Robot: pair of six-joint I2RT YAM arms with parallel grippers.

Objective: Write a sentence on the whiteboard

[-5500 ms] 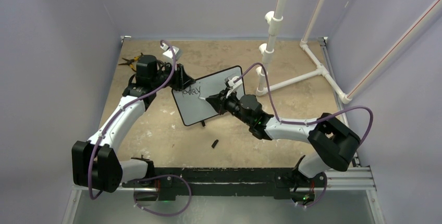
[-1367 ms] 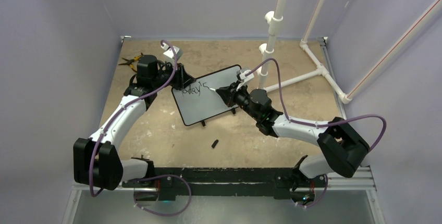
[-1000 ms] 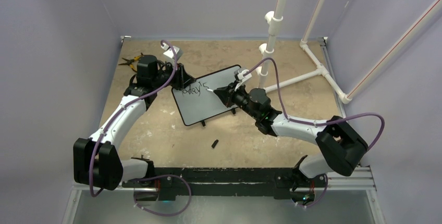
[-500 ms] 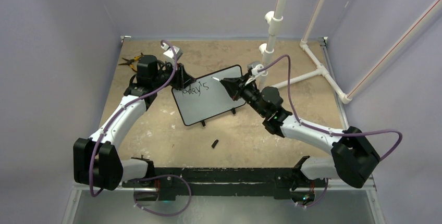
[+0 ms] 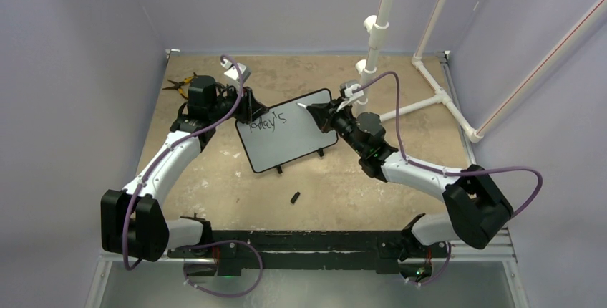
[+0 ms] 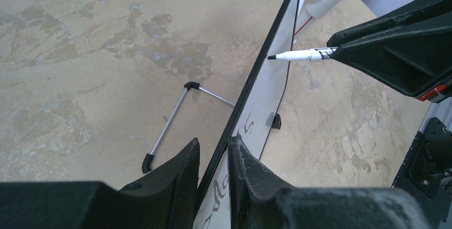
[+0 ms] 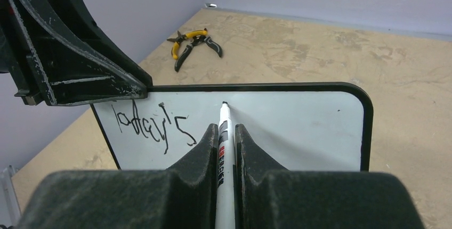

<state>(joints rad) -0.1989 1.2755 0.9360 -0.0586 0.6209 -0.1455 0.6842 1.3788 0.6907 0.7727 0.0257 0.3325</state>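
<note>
Marker (image 7: 223,128) tip prob. at whiteboard (image 7: 298,128) edge

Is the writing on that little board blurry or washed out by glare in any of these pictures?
Right wrist view: the writing on the whiteboard is sharp and free of glare, while the right gripper looks soft up close. Left wrist view: the board is seen almost edge-on, so the letters are squeezed, and the left gripper is slightly blurred. Top view: even light, writing small.
</note>
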